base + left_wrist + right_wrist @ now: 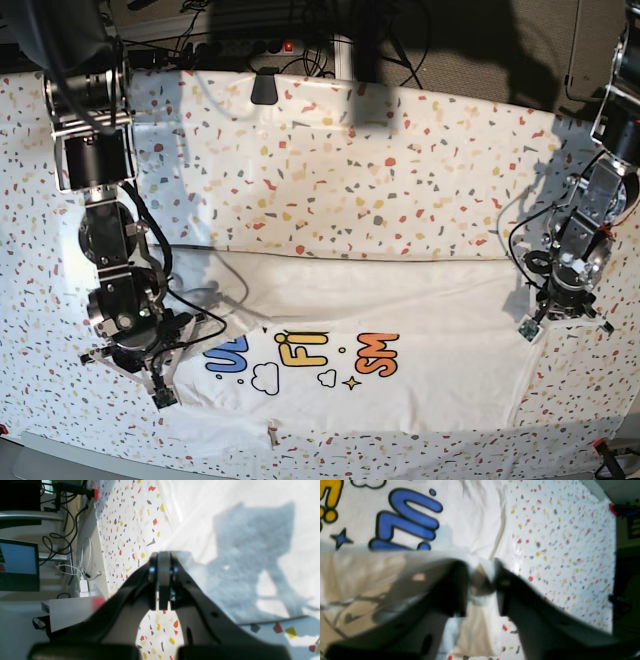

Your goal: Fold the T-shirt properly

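Observation:
The white T-shirt [420, 300] lies flat on the speckled table cover [350, 170], its upper part folded down and the blue, yellow and orange print [300, 355] facing up. My right gripper [158, 372] is at the shirt's left edge beside the blue letters [407, 520]. In the right wrist view its fingers [456, 590] stand apart with a bunched fold of white shirt cloth [482, 580] in the gap. My left gripper [163, 580] is shut on the shirt's edge. It is at the shirt's right edge [225, 517], and in the base view it [540, 318] is at the right.
Off the table's edge in the left wrist view are cables [65, 530], a white charger [83, 587] and a monitor [18, 565]. A red clamp [94, 493] grips the cover's corner. A black clip [265, 88] holds the cover at the back edge.

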`<state>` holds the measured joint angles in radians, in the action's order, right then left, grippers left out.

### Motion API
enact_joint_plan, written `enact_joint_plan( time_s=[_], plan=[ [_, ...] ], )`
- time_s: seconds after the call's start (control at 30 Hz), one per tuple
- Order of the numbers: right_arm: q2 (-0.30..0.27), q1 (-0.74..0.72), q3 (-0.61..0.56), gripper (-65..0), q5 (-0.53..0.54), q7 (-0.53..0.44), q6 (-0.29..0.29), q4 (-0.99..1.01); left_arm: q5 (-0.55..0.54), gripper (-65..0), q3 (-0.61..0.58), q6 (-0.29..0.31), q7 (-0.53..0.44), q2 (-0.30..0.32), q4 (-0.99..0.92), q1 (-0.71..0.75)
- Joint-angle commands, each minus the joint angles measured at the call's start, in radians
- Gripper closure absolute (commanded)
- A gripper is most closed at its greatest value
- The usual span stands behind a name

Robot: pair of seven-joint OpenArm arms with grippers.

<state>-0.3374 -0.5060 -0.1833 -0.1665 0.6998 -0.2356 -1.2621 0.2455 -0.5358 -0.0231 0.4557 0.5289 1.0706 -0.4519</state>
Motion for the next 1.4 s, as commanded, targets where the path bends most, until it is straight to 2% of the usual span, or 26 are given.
enact_joint_plan(
  time_s=[0.0, 0.07, 0.33, 0.47, 0.5, 0.6, 0.63, 0.7, 0.77, 0.83, 1.03, 1.1, 1.23, 1.37],
  plan=[
    [-0.009, -0.037, 0.007, -30.8, -0.031, -0.039, 0.012, -0.016, 0.013, 0.0, 0.011, -0.018, -0.009, 0.014, 0.011, -0.031],
    [-0.009, -0.037, 0.007, -38.0, -0.065, -0.058, 0.013, -0.016, 0.013, 0.0, 0.011, -0.018, -0.008, 0.014, 0.011, -0.031],
    [-0.009, -0.037, 0.007, -38.4, -0.06, -0.057, 0.013, -0.016, 0.013, 0.0, 0.011, -0.018, -0.009, 0.014, 0.011, -0.031],
    [-0.009, -0.037, 0.007, -38.3, 0.018, -0.028, 0.006, -0.016, 0.013, 0.0, 0.011, -0.018, -0.009, 0.014, 0.011, -0.031],
    [-0.008, -0.037, 0.007, -38.3, 0.053, -0.013, -0.027, -0.016, 0.013, 0.0, 0.011, -0.018, -0.009, 0.014, 0.011, -0.031],
    [-0.009, -0.034, 0.002, -38.3, 0.175, 0.0, -0.278, -0.015, 0.013, 0.0, 0.011, -0.018, -0.013, 0.014, 0.011, -0.031],
    [-0.009, -0.034, -0.006, -38.3, 0.204, -0.003, -0.341, -0.014, 0.013, 0.0, 0.011, -0.018, -0.016, 0.014, 0.011, -0.031],
    [-0.009, -0.037, -0.036, -38.3, 0.211, -0.011, -0.417, -0.014, 0.013, 0.0, 0.011, -0.018, -0.016, 0.014, 0.011, -0.031],
    [-0.01, -0.043, -0.085, -38.3, 0.196, -0.011, -0.446, -0.014, 0.01, 0.0, 0.011, -0.018, -0.016, 0.014, 0.011, -0.031],
    [-0.009, -0.047, -0.152, -38.3, 0.178, -0.011, -0.45, -0.014, 0.01, 0.0, 0.011, -0.018, -0.016, 0.014, 0.011, -0.031],
    [-0.008, -0.089, -0.376, -38.3, 0.031, -0.043, -0.441, 0.046, 0.009, 0.0, 0.011, -0.018, -0.015, 0.014, 0.011, -0.031],
    [-0.003, -0.116, -0.425, -38.3, -0.019, -0.059, -0.404, 0.097, 0.005, 0.0, 0.011, -0.018, -0.015, 0.014, 0.011, -0.031],
    [0.01, -0.174, -0.466, -38.3, -0.077, -0.066, -0.34, 0.186, 0.003, 0.0, 0.011, -0.018, -0.016, 0.014, 0.011, -0.031],
    [0.011, -0.209, -0.465, -38.3, -0.077, -0.089, -0.34, 0.231, 0.003, 0.0, 0.011, -0.018, -0.016, 0.014, 0.011, -0.031]
  ],
)
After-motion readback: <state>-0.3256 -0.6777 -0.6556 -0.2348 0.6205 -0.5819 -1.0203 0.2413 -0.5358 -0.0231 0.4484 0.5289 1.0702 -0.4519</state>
